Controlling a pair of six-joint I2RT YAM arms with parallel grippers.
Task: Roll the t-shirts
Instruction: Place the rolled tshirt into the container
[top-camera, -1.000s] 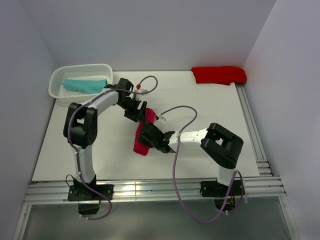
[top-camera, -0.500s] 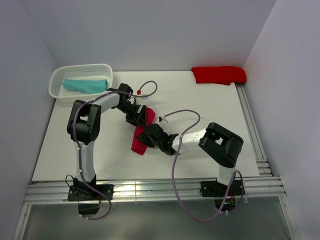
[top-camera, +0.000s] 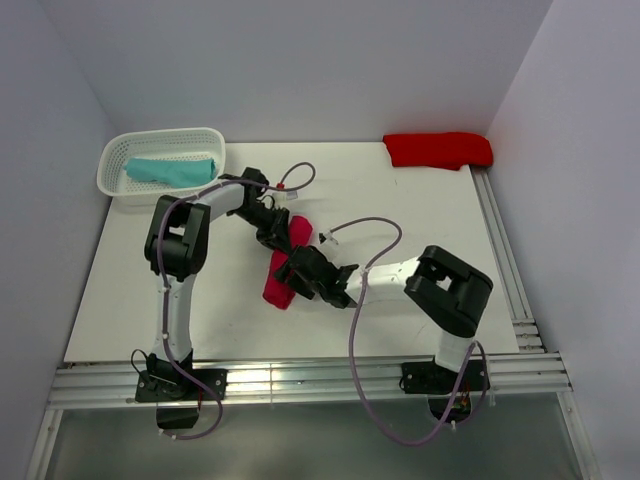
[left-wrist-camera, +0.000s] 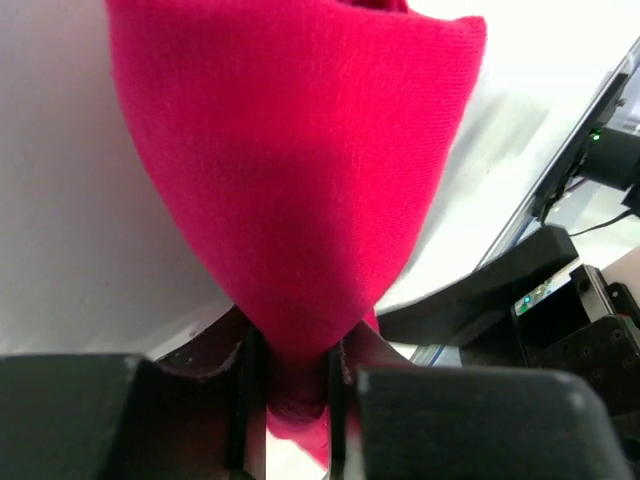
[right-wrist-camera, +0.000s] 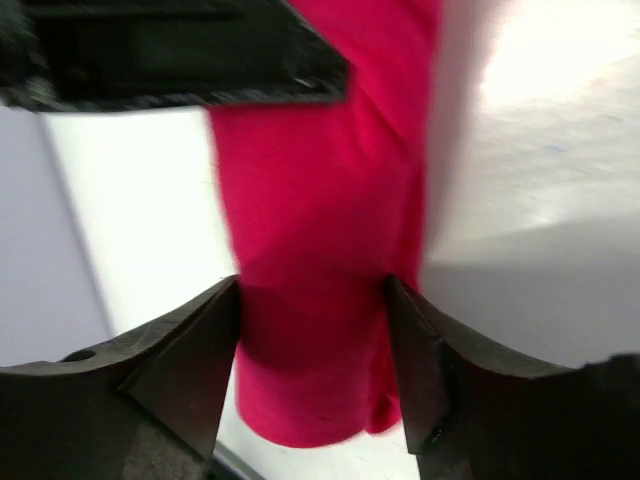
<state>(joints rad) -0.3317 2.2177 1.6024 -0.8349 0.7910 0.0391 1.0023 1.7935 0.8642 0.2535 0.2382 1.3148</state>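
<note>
The raspberry-crimson t-shirt (top-camera: 279, 288) lies as a long, narrow bundle near the middle of the matte white table (top-camera: 150, 300), with both arms meeting over it. The left gripper (top-camera: 282, 238) has its jaws pinched tight on the bundle near its middle. In the left wrist view the cloth funnels down from a broad, rounded drape into a thin wedge between the black fingers (left-wrist-camera: 250, 400). The right gripper (top-camera: 298, 270) stands with its jaws spread wide on either side of the bundle, the cloth filling the gap. Whether its pads press the fabric cannot be told.

The step in hand looks like handing the roll over to the left gripper. To do it well, the pinching gripper should probably hold the roll firm and low. The wide one would then let go of the bundle gently, so that the layers stay together rather than slip. Pulling upward could let the roll unwind, since soft cloth gives no resistance.

The fabric is a fine, matte knit with a visible weave, limp and thick where it is doubled. The brighter scarlet t-shirt (top-camera: 438, 150) rests as a flattened, folded oblong at the far right corner of the table. The teal t-shirt (top-camera: 170, 170) lies in the white plastic lattice basket (top-camera: 110, 160), a rigid rounded tub at the far left.
</note>
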